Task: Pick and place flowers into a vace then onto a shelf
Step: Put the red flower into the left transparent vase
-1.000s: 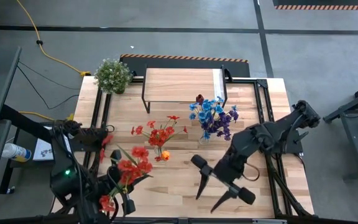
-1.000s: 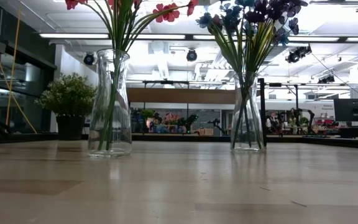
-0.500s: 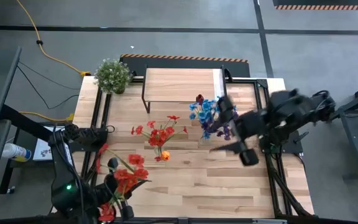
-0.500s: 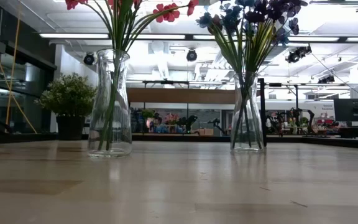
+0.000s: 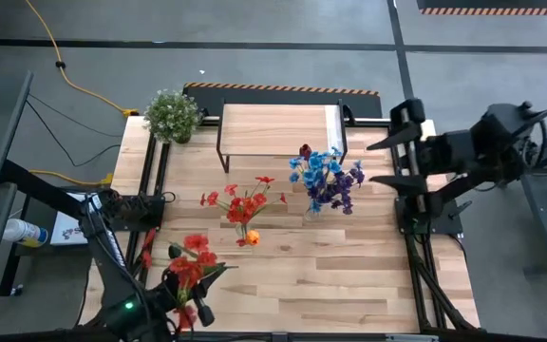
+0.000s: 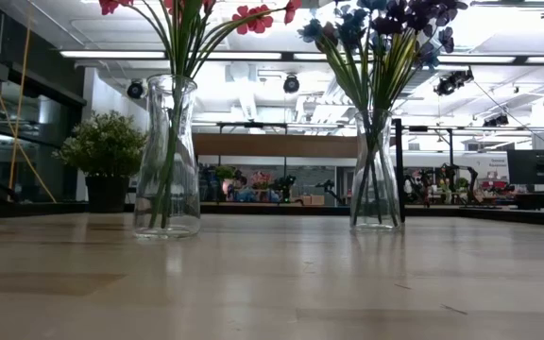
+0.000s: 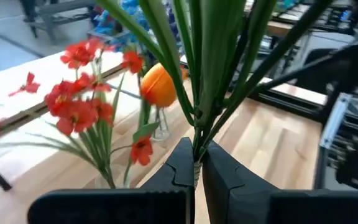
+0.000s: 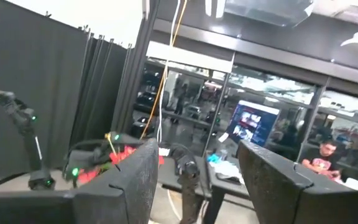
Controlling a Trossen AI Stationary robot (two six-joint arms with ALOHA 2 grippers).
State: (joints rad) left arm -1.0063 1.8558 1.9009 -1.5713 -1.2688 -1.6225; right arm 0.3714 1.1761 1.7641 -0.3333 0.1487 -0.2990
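Left gripper (image 7: 196,163) at the near left corner of the table (image 5: 283,275), fingers clamped on the green stems of a red flower bunch (image 5: 190,268). Two glass vases stand mid-table in front of the shelf (image 5: 278,128): one with red flowers and an orange tulip (image 5: 245,209), one with blue and purple flowers (image 5: 326,179) nearest the shelf's white end. Right gripper (image 5: 399,158) raised beside the shelf's right end, fingers apart, holding nothing. Potted plant (image 5: 172,115) left of the shelf.
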